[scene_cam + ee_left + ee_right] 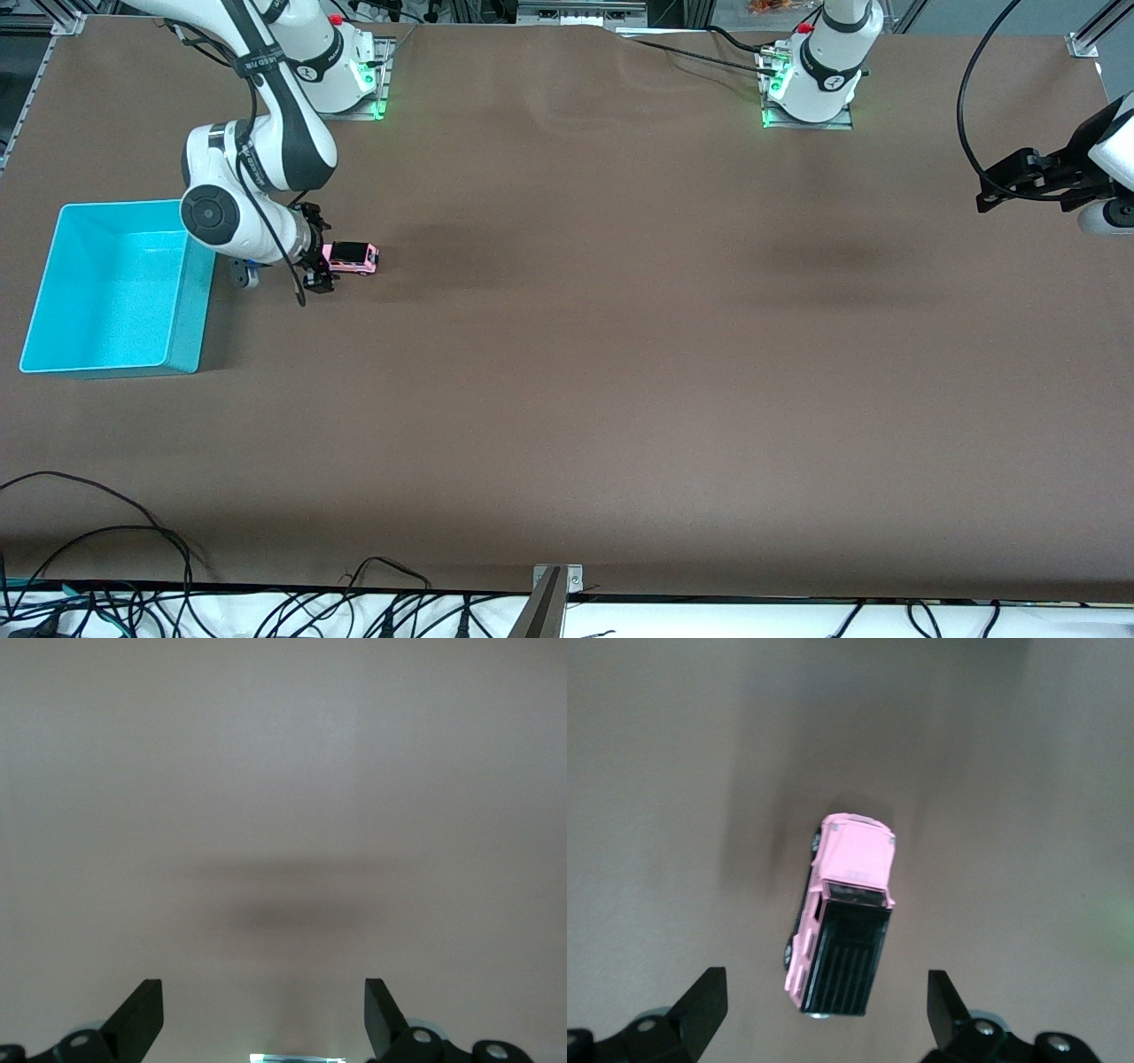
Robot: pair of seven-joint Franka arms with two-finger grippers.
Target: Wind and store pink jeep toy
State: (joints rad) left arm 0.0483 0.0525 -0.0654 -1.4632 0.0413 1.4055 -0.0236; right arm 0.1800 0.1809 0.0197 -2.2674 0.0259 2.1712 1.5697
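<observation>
The pink jeep toy point(353, 258) point(843, 921), pink with a black roof, stands on its wheels on the brown table beside the cyan bin point(190, 301), toward the right arm's end. My right gripper point(319, 251) point(826, 979) is low over the jeep's rear end. Its fingers point(704, 997) are open, one on each side of the black roof, and clear of it. My left gripper point(997, 184) point(264, 985) waits open over bare table at the left arm's end, with nothing between its fingers.
The cyan bin holds nothing that I can see. Loose cables point(133, 532) and a metal bracket point(554, 589) lie along the table edge nearest the front camera. The arm bases point(811, 89) stand along the edge farthest from it.
</observation>
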